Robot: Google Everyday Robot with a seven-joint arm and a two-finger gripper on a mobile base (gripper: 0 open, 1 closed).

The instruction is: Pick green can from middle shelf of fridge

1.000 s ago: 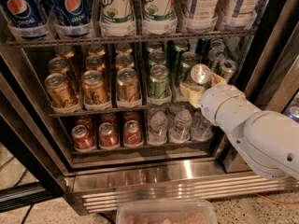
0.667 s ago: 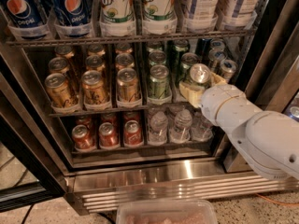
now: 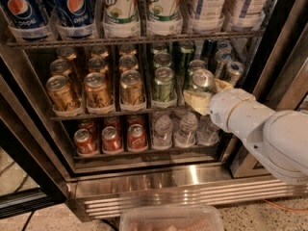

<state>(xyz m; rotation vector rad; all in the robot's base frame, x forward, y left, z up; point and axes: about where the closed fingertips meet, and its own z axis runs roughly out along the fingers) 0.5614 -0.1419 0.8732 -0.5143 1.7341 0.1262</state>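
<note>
Three lanes of gold-amber cans (image 3: 96, 88) fill the left of the middle shelf (image 3: 91, 113) in the fridge (image 3: 192, 186), with its dark door frame (image 3: 21, 148) at far left. Above them we see Pepsi bottles (image 3: 24, 6), then 7UP bottles (image 3: 120, 4), on the top rack. Red cans (image 3: 111, 138) sit at the left of the bottom rack, with water bottles (image 3: 185, 129) to their right. A clear plastic tub (image 3: 171, 218) shows at the bottom edge. The next lane right of the amber ones holds a row of darker green cans (image 3: 163, 83). Just right of those stands the green can (image 3: 202, 80), upright at the front of its lane on the middle shelf, silver top up. We mark the claw (image 3: 208, 92) clamped on it: one pale finger (image 3: 195, 101) low at its front left, the other at its right rear. Slim silver-blue cans (image 3: 226, 61) stand behind it. The white arm (image 3: 260, 126) comes in from the lower right.
</note>
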